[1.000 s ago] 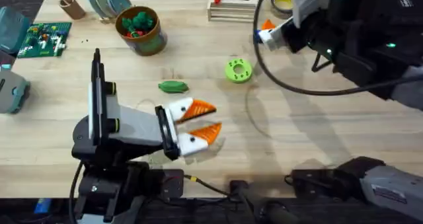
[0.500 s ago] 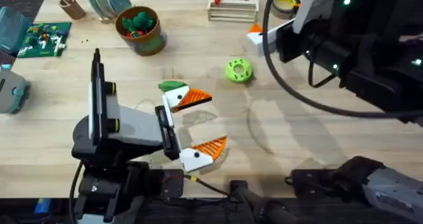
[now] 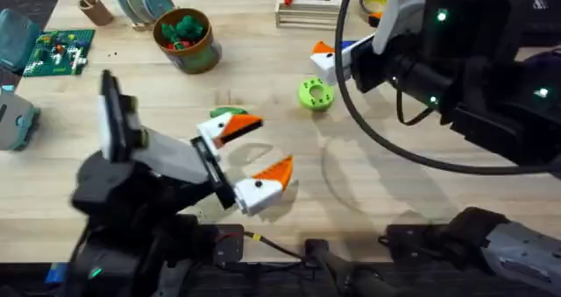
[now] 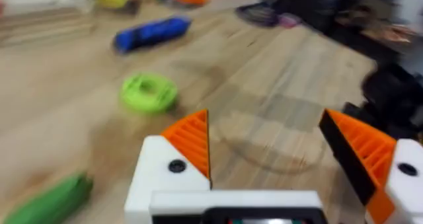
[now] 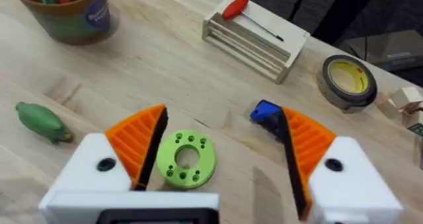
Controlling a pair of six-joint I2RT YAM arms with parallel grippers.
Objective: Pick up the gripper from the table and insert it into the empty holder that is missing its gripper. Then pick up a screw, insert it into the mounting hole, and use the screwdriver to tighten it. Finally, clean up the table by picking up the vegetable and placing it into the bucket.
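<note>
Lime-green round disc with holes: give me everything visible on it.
The lime-green round disc looks like moulded plastic: a flat ring with a large central hole and several small holes spaced around its face. It lies flat on the light wooden table, right of centre in the overhead view, nothing resting on it. In the right wrist view it sits between the right gripper's open orange-padded fingers, apparently below them, untouched. The left wrist view shows it ahead, short of a blue cylindrical tool.
</note>
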